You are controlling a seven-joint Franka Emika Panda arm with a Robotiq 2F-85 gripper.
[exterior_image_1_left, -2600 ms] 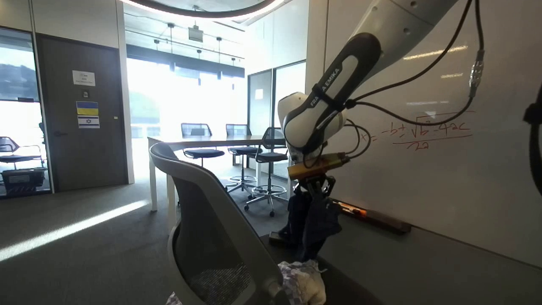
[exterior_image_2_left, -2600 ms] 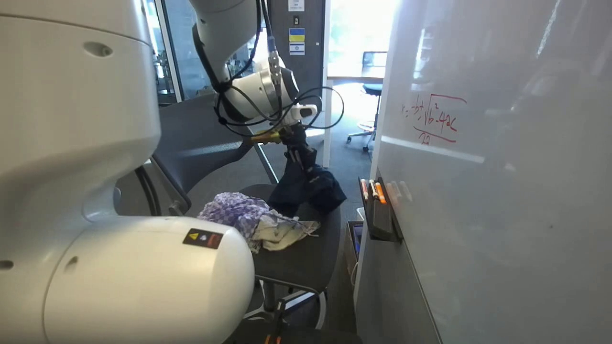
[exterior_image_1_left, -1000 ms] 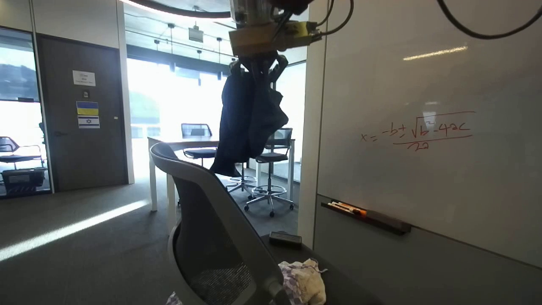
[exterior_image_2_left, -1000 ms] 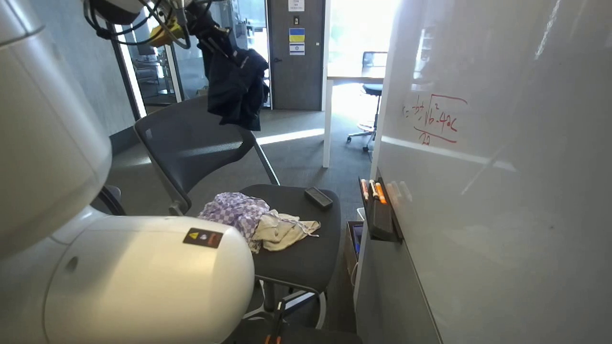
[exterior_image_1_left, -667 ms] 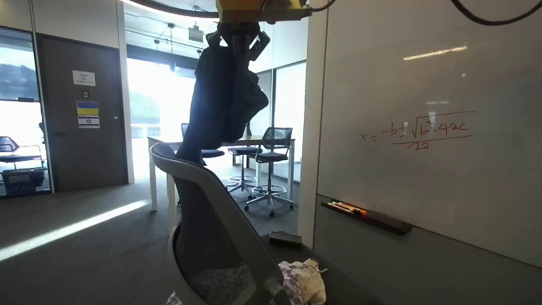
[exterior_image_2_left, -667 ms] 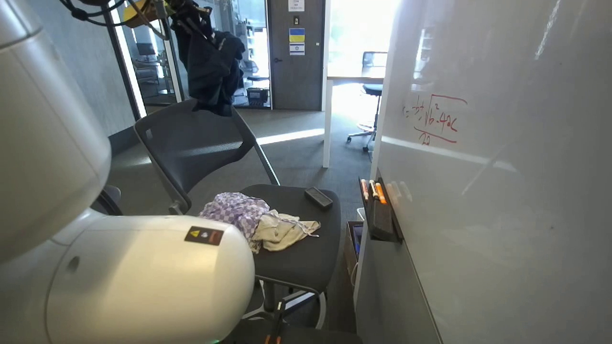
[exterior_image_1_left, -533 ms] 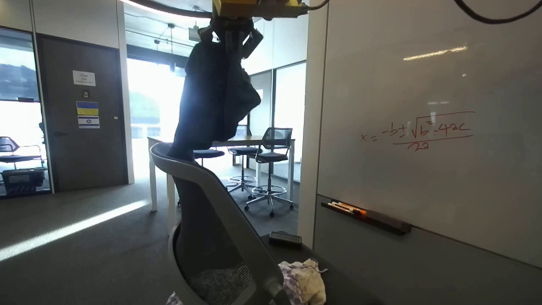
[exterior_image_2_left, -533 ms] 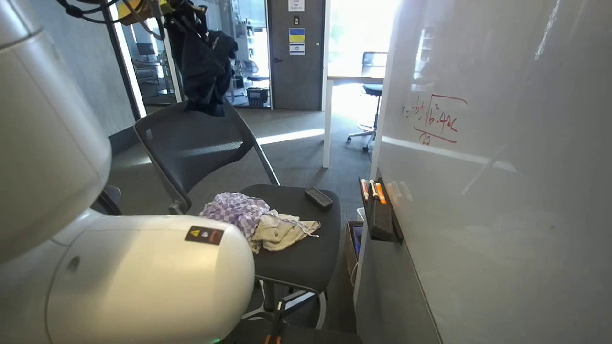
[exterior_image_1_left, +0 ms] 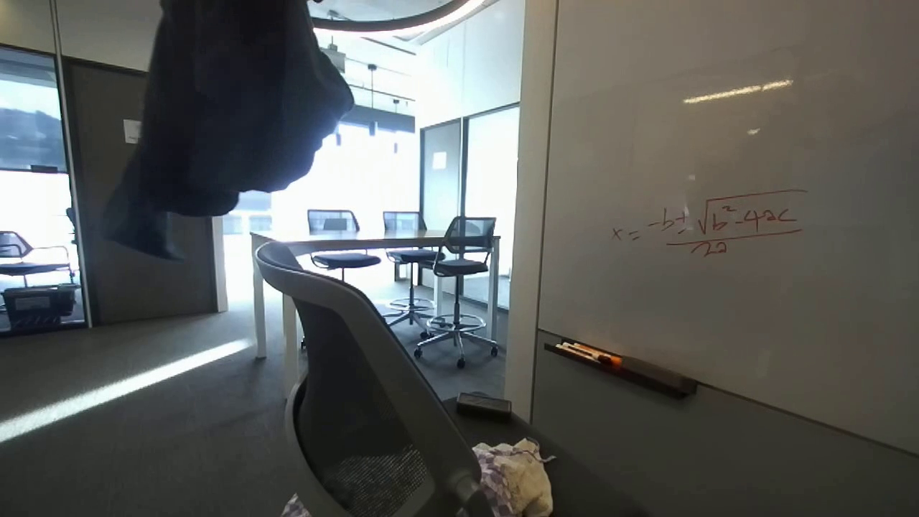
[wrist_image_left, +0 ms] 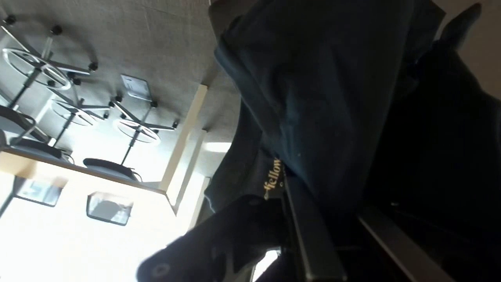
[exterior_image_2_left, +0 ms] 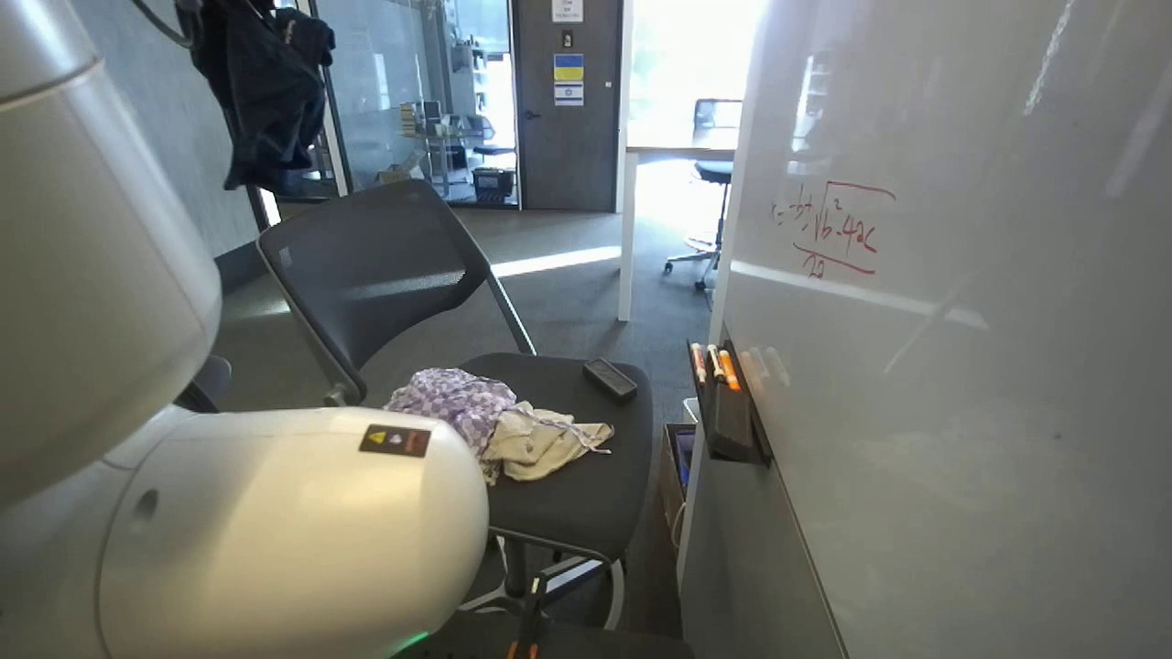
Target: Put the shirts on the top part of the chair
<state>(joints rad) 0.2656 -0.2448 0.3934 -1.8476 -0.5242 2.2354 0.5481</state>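
Cloth (exterior_image_2_left: 499, 426) lies near a block (exterior_image_2_left: 611, 380) on the chair's seat (exterior_image_2_left: 568, 513).

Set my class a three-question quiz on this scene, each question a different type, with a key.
1. Multiple choice: what does the gripper hold? A) marker B) dark shirt C) paper flag
2. True or false: the purple checkered cloth lies on the chair seat.
3. Short answer: does the dark shirt touch the backrest?

Key: 1. B. 2. True. 3. No; a gap shows in both exterior views.

In an exterior view the top edge crops the dark shirt (exterior_image_1_left: 237, 108), its bottom blurred.
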